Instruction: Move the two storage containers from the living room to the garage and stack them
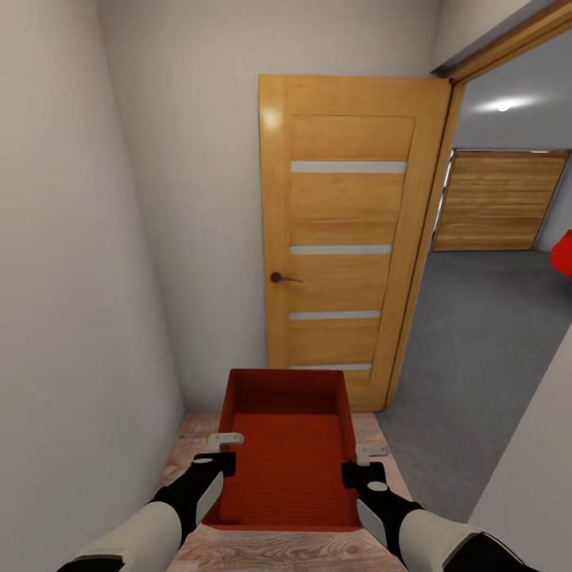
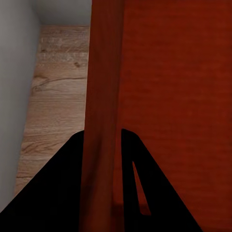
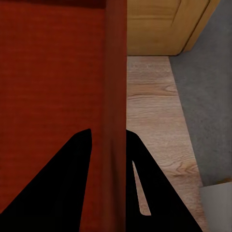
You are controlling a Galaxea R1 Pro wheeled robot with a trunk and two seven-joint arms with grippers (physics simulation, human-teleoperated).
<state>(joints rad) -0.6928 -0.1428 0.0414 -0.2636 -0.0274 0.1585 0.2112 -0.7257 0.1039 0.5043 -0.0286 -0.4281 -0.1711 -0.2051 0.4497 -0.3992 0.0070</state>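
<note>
— What have the claws got hold of from where you stand?

— The left claw is clamped on the left long wall of a storage container, one finger inside the wall and one outside. In the left wrist view the wall runs straight down between the two dark fingers. The right claw grips the opposite long wall the same way, pinched tight on the thin orange-red edge.

— So the bin is off the ground?

— It hangs between the two claws in front of the robot, open top up, nothing inside it. Under it is light wood plank floor.

— And beyond the bin?

— Just past its far end stands a wooden door with pale horizontal strips and a dark handle, swung open against the pale wall. To the right of the door is the open doorway, and through it the dark grey concrete floor of the garage, with a plank-panelled door on the far side.

— Any sign of the other bin?

— There is a bit of red at the right edge, inside the garage, cut off by the frame. I cannot tell what it is.
</note>
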